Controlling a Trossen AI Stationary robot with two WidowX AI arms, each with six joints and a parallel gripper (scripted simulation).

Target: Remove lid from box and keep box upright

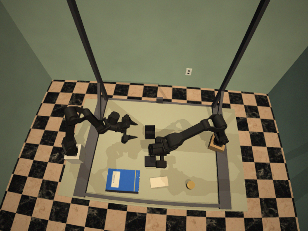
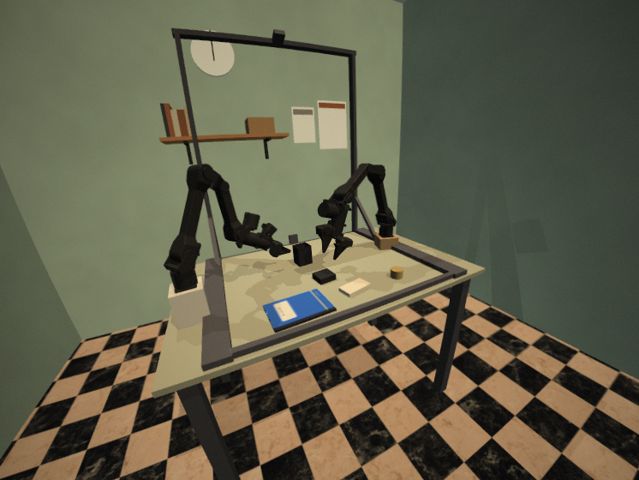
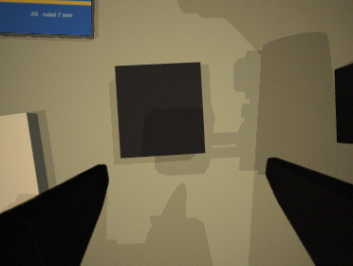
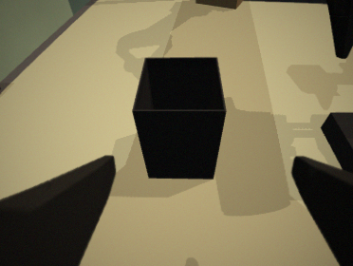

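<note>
The black box (image 1: 150,131) stands upright and open at the middle of the table; it also shows in the exterior view (image 2: 302,254) and the right wrist view (image 4: 180,116). The flat black lid (image 1: 150,161) lies on the table, apart from the box, toward the front; it shows in the exterior view (image 2: 323,275) and the left wrist view (image 3: 160,109). My left gripper (image 1: 159,160) (image 2: 330,247) (image 3: 187,169) is open and empty, hovering above the lid. My right gripper (image 1: 134,129) is open and empty, just beside the box and pointing at it (image 4: 204,166).
A blue notebook (image 1: 123,180), a white pad (image 1: 159,182) and a small wooden cylinder (image 1: 190,184) lie along the table's front. A grey rail frames the work area, with two dark posts at the back corners.
</note>
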